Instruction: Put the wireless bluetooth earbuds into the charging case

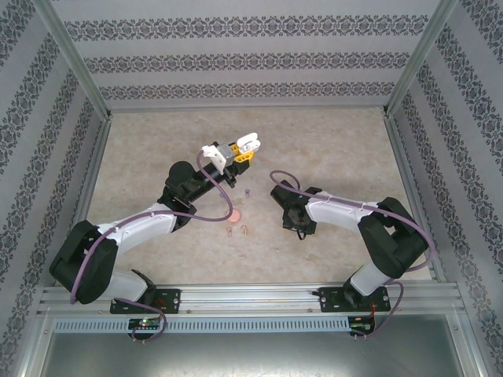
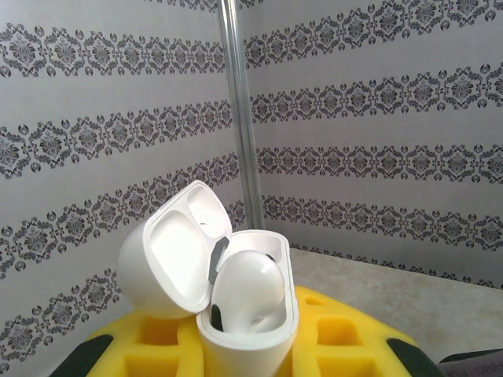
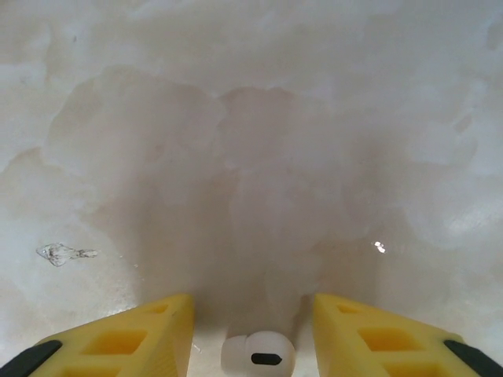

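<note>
My left gripper (image 1: pixel 240 149) is raised above the table's middle, shut on a white charging case (image 2: pixel 247 342) with its lid (image 2: pixel 169 251) hinged open. One white earbud (image 2: pixel 247 290) sits in the case's left well. My right gripper (image 3: pixel 251 305) points down at the table, its yellow fingers (image 3: pixel 149 330) apart. Between them lies a second white earbud (image 3: pixel 258 355) on the table, touching neither finger. In the top view the right gripper (image 1: pixel 299 230) is low over the table, right of centre.
A purplish earbud (image 1: pixel 246 191), a pinkish round case (image 1: pixel 236 214) and two pinkish earbuds (image 1: pixel 229 232) (image 1: pixel 244 229) lie between the arms. A small clear scrap (image 3: pixel 59 253) lies left of the right gripper. Patterned walls enclose the table.
</note>
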`<act>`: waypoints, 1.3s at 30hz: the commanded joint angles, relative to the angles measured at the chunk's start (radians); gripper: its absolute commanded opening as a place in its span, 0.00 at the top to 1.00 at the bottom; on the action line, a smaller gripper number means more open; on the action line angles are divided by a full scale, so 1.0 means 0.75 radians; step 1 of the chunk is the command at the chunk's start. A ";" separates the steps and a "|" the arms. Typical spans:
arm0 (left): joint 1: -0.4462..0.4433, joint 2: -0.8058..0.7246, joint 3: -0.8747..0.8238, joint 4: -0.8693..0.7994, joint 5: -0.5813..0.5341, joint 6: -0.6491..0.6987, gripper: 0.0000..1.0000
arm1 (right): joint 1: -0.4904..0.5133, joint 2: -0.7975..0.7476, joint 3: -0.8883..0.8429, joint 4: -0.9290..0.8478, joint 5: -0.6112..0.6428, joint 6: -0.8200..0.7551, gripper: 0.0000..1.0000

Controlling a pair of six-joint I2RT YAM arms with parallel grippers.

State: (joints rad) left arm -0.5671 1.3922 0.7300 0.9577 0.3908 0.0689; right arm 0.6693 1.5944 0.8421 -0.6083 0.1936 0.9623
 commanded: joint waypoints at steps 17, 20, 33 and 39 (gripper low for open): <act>0.022 0.036 0.032 0.081 0.025 -0.038 1.00 | -0.005 -0.083 -0.127 0.038 -0.031 -0.007 0.60; 0.021 0.036 0.035 0.080 0.024 -0.041 1.00 | -0.005 -0.074 -0.123 0.042 -0.033 -0.010 0.62; 0.022 0.035 0.036 0.080 0.025 -0.043 1.00 | 0.019 -0.073 -0.119 0.030 -0.027 0.000 0.68; 0.022 0.037 0.035 0.079 0.025 -0.043 1.00 | 0.031 -0.074 -0.109 0.021 -0.014 0.001 0.73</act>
State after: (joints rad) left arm -0.5606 1.4139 0.7303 0.9581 0.3916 0.0509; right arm 0.6777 1.5391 0.7731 -0.5560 0.1905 0.9627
